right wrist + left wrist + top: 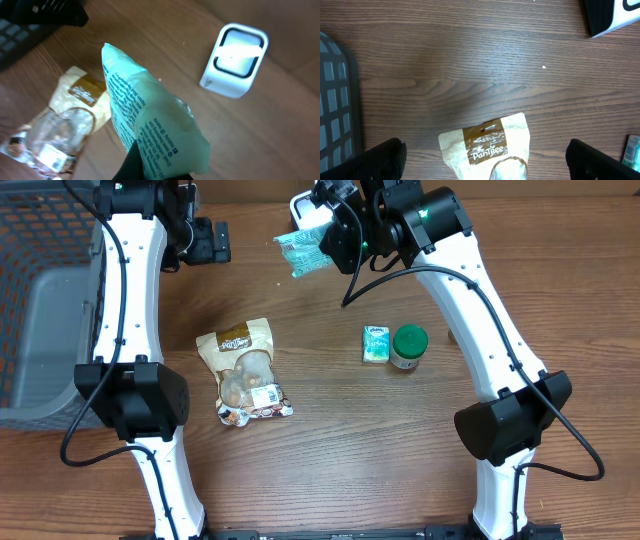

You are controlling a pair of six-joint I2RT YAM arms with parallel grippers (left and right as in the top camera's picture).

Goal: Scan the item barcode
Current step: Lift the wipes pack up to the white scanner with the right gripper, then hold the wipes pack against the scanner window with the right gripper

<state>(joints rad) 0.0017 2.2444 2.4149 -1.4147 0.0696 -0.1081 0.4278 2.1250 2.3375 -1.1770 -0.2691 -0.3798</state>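
My right gripper [335, 238] is shut on a pale green packet with blue print [150, 125], holding it in the air near the white barcode scanner [234, 60]. In the overhead view the green packet [305, 250] hangs just in front of the scanner [304, 207] at the table's back. My left gripper [482, 160] stands open and holds nothing, above the top of a tan PanTree snack bag [487, 147]. Any barcode on the packet is not visible.
The snack bag [245, 370] lies left of centre. A small green pack [375, 343] and a green-lidded jar [408, 346] sit right of centre. A grey mesh basket [45, 225] stands at the left edge.
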